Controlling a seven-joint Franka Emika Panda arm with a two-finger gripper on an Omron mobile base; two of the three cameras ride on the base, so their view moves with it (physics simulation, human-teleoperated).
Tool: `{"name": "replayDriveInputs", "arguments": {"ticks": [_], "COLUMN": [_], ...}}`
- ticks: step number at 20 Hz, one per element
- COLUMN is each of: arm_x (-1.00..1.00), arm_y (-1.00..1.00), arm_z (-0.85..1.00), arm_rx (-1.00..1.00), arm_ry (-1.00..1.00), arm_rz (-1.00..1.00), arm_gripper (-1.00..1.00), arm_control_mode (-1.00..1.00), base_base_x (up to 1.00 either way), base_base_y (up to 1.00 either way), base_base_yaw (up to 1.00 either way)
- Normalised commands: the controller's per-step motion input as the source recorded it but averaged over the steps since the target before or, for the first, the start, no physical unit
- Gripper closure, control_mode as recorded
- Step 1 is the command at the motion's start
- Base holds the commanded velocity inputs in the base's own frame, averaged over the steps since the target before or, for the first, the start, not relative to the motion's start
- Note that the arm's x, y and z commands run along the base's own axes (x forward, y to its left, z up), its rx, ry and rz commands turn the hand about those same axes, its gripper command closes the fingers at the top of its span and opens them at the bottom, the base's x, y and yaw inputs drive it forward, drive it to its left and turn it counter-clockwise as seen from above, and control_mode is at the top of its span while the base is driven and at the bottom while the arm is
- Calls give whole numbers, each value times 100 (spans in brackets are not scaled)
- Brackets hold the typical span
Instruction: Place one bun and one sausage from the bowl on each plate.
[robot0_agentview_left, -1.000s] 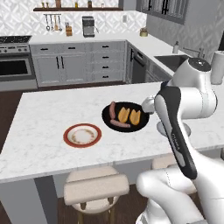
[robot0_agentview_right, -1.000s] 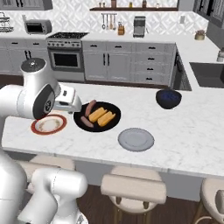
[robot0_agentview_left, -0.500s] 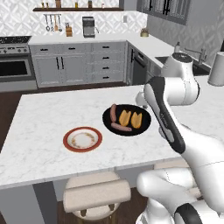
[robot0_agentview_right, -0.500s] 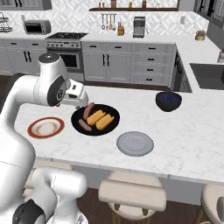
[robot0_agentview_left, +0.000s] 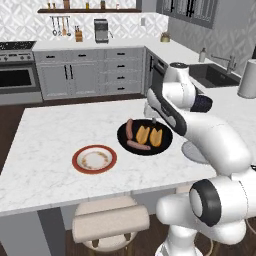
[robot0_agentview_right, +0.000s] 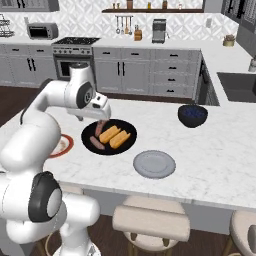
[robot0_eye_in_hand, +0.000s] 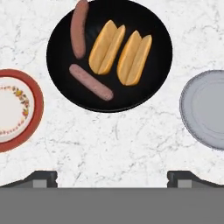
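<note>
Worktop: white marble island carrying every item listed. Bowl: black, glossy, round, near the island's middle, between the two plates and apart from both; holds two buns and two sausages. Red-rimmed plate: cream centre with a patterned ring, to the bowl's left in the hand view, bare. Grey plate: plain, to the bowl's right in the hand view, bare. Blue bowl: dark, small, farther back on the island, well apart from the plates. Buns: two, split, yellow, lying side by side with a narrow gap between them in the bowl's right half. Sausages: two, brown; one lies slanted in the lower left of the bowl, the other along its left edge. End effector: fingers spread wide apart, holding nothing, poised above bare marble just short of the bowl, between the plates.
</note>
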Motion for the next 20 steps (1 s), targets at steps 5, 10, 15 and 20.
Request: {"name": "replayDriveInputs", "arguments": {"ticks": [5, 10, 15, 20], "arm_x": [60, 35, 47, 29], "arm_y": [-2, 13, 34, 36], "arm_z": [-71, -24, -14, -39], "arm_rx": [-7, 13, 22, 6], "arm_ry": [12, 2, 0, -10], "arm_rz": [-7, -1, 4, 4], "arm_gripper": [-100, -100, -100, -100], "arm_control_mode": [-100, -100, -100, -100], "base_base_x": [0, 0, 0, 0], "base_base_y": [0, 0, 0, 0], "base_base_yaw": [0, 0, 0, 0]}}
